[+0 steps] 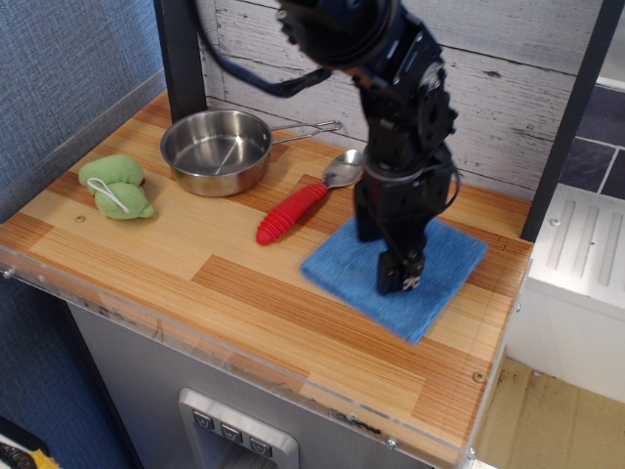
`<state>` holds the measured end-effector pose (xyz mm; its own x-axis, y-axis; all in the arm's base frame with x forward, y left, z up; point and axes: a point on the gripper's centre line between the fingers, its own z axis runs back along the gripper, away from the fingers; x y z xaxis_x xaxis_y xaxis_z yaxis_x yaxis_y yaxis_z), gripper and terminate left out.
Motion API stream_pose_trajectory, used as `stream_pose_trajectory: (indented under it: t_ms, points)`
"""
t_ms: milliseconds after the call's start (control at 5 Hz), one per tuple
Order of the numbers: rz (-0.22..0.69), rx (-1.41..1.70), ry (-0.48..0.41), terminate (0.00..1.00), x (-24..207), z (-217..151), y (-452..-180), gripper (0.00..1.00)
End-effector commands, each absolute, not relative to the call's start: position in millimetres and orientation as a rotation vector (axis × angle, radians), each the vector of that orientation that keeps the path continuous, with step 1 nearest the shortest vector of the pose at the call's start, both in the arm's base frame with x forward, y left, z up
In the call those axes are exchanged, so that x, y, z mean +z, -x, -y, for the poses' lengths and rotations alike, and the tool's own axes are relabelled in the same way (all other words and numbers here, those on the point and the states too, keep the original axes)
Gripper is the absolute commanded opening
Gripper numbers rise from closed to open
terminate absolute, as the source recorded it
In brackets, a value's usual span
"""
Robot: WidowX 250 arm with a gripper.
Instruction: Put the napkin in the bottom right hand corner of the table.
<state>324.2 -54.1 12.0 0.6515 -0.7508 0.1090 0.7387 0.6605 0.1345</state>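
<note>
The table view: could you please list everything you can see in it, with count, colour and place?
Napkin: one, blue, flat on the right side of the table, under the gripper.
Pan: one, steel, back left, handle pointing right.
Spoon: one, red handle with steel bowl, centre back, between pan and napkin.
Fabric lump: one, green, left edge.
Table: one, striped wood grain with a clear rim, grey front below.
Wall: white weathered planks at the back.
Posts: two, dark, back left and back right.
Gripper: one, black, pointing down onto the napkin; whether the jaws are open is unclear.
</note>
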Motion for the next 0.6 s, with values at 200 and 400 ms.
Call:
stream_pose_trajectory:
  t_ms: [200, 400]
  points:
    - [0.138, -0.777, -0.095, 0.0, 22.8, 55.1, -259.0, 1.0]
    - [0.133, -0.784, -0.085, 0.0, 23.2, 58.1, -254.5, 1.0]
